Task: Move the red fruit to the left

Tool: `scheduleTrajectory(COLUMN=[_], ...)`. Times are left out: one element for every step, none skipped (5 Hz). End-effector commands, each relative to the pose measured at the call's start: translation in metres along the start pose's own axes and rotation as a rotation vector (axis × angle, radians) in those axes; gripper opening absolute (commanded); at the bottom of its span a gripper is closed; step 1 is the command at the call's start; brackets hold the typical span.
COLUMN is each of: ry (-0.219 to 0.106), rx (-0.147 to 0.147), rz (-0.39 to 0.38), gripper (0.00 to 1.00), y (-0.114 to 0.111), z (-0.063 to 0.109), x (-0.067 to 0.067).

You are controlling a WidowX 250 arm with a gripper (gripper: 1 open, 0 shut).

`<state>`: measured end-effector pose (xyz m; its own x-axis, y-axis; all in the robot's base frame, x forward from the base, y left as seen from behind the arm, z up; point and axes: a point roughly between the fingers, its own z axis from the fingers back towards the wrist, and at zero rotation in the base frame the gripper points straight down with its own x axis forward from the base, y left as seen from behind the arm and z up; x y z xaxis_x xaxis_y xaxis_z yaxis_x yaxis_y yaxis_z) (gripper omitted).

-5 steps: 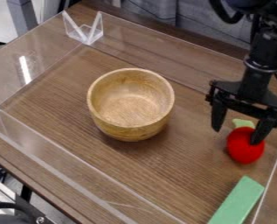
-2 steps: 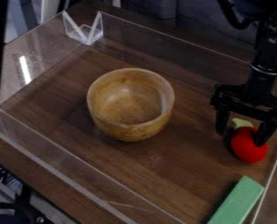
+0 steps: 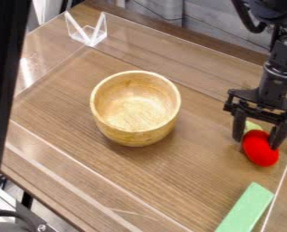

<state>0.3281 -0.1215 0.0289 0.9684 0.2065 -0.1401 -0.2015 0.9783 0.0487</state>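
The red fruit (image 3: 262,150) is a small red toy lying on the wooden table at the right. My gripper (image 3: 257,132) points straight down right over it. Its black fingers (image 3: 234,121) stand apart on either side of the fruit's top, which they partly hide. The jaws look open, and I see no firm grip on the fruit. The fruit rests on the table.
A round wooden bowl (image 3: 136,107) stands in the middle, left of the fruit. A flat light green block (image 3: 248,214) lies at the bottom right edge. A clear plastic piece (image 3: 88,32) stands at the back left. A low transparent wall (image 3: 61,172) rims the table.
The gripper is at about the same height, and its fingers still straddle the red fruit. The fruit has shifted slightly to the right, and the bowl has not moved on the table.
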Motion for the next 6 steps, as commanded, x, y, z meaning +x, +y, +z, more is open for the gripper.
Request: scheduleTrajectory(ry=[-0.030, -0.051, -0.071, -0.086, -0.091, -0.094], rx=[-0.004, -0.039, -0.081, -0.130, -0.143, -0.142], rz=[0.043, 0.011, -0.043, -0.055, -0.038, -0.070], gripper=[0.00, 0.00, 0.00, 0.00, 0.00, 0.00], y=[0.029, 0.048, 0.068, 0.091, 0.096, 0.093], z=[0.010, 0.037, 0.068, 0.076, 0.065, 0.059], x=[0.023, 0.018, 0.015, 0.021, 0.029, 0.026])
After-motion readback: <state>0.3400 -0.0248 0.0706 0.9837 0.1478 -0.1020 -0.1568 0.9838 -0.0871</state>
